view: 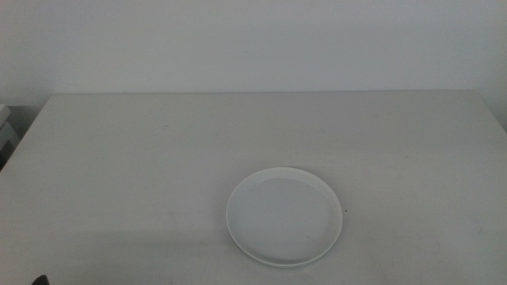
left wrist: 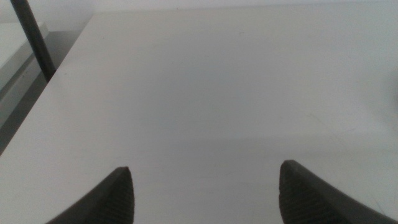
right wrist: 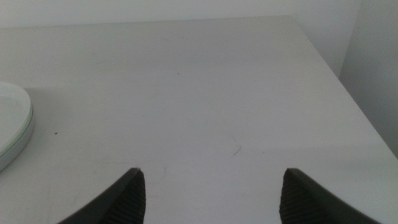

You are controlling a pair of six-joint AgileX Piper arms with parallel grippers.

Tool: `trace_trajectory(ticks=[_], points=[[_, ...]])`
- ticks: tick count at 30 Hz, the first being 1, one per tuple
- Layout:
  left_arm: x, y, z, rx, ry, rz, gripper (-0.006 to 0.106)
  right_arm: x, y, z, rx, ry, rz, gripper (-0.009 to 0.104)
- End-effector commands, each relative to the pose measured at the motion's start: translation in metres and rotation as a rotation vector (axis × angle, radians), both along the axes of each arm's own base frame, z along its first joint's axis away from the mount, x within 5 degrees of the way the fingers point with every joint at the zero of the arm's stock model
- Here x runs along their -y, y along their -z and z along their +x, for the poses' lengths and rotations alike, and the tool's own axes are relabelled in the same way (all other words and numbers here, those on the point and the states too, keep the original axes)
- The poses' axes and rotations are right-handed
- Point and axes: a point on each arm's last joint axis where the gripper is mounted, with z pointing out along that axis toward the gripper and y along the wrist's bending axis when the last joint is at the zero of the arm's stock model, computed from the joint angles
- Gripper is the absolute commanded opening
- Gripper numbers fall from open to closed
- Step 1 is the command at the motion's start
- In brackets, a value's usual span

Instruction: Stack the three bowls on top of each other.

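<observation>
1. Both grippers hover at the near table edge: the left gripper [left wrist: 205,193] with jaws spread wide over bare table [view: 119,158], the right gripper [right wrist: 211,193] likewise spread and holding nothing.
2. Just off to the right gripper's inner side sits a shallow white plate (its shaded side peeks out beneath the rim).
3. Nothing is stacked; I cannot make out the grey bowl.

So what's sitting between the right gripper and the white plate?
Nothing: in the right wrist view, only bare table lies between the right gripper, jaws open, and the white plate.
</observation>
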Motion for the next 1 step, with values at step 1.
trace_trajectory(ticks=[1], points=[[-0.0008, -0.0081, 0.0007, 0.087, -0.013, -0.014, 0.077, 0.0000, -0.0096, 0.0000, 0.103, -0.005, -0.027, 0.055]])
